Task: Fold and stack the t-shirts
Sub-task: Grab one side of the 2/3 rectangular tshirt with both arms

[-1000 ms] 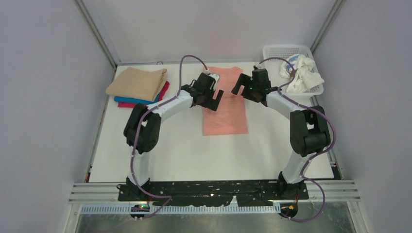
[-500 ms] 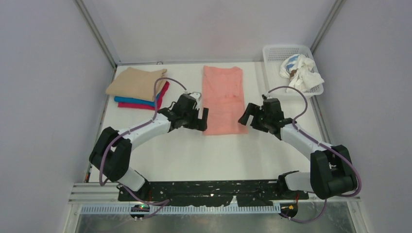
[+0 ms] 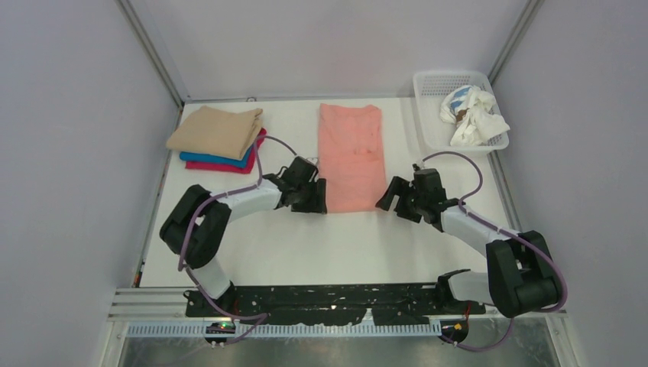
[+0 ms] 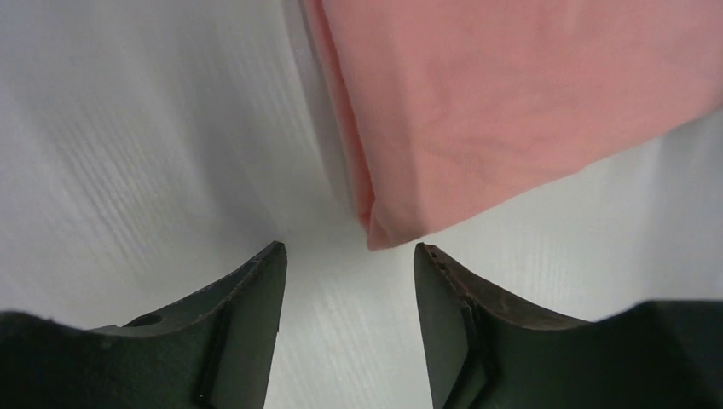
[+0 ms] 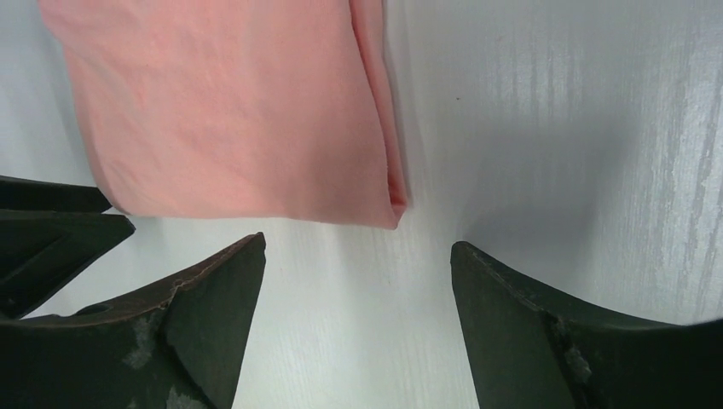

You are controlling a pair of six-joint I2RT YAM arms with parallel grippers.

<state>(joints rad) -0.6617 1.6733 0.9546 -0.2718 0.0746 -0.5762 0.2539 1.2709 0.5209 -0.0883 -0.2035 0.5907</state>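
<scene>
White bench (image 3: 252,245) within pale grey walls, seen from above. The salmon-pink t-shirt (image 3: 351,153) lies flat at centre, folded lengthwise into a narrow strip, collar end away from the arms. The left hand (image 3: 318,197) and right hand (image 3: 388,202) sit low at the strip's two near corners, the right's jaws spread wide, the left's about half open and closing, each empty, the corner just ahead of the gap. This placement suggests a paired pinch of the near hem for a crosswise fold. Far left, the tan t-shirt (image 3: 216,130) tops the bright blue t-shirt (image 3: 214,159) and the magenta t-shirt (image 3: 200,165), the likely destination. Far right, a white lattice basket (image 3: 422,115) holds crumpled white cloth (image 3: 474,115); no shirt can be made out in it.
</scene>
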